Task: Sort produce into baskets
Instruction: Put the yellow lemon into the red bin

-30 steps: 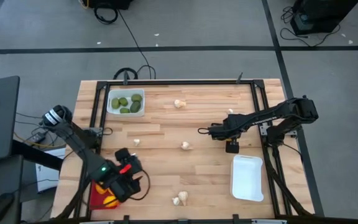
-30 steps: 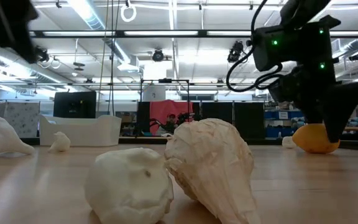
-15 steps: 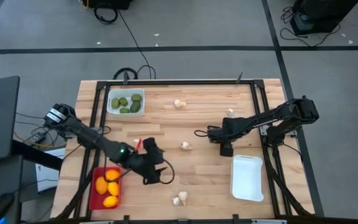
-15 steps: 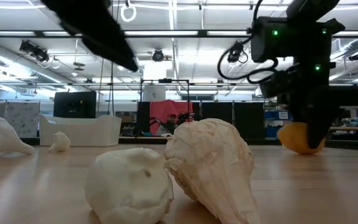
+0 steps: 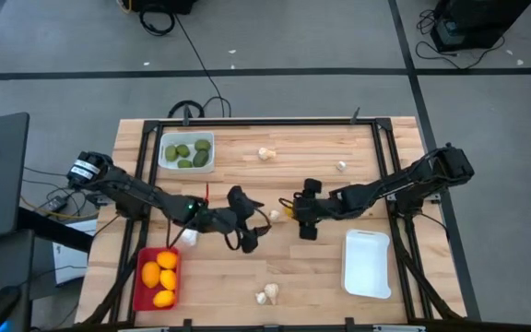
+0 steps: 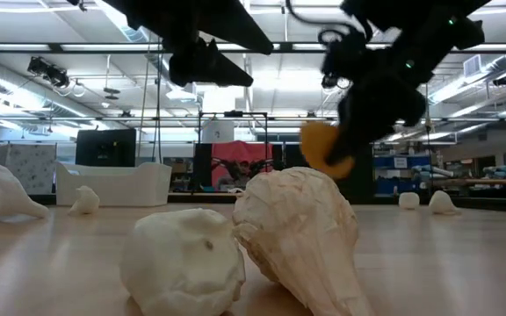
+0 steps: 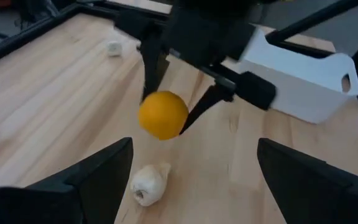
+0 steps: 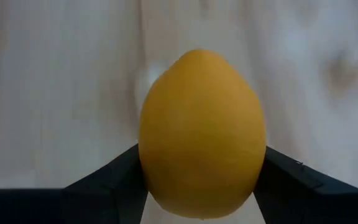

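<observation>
Right gripper (image 7: 180,87) pinches a yellow-orange fruit (image 7: 163,115) across its middle, above mid-table over a garlic piece (image 7: 148,183). Left gripper (image 5: 254,229) faces it, fingers spread, empty. Smooth, rounded and probably firm, the fruit could slip; gripping its widest part seems safest.

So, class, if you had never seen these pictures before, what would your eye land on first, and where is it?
The yellow-orange fruit, pinched in the right gripper and held up off the table near its middle. Facing it is the left gripper, open and empty, with a garlic piece lying on the wood below. At the table's left front corner, the red tray already holds four more orange fruits.
</observation>
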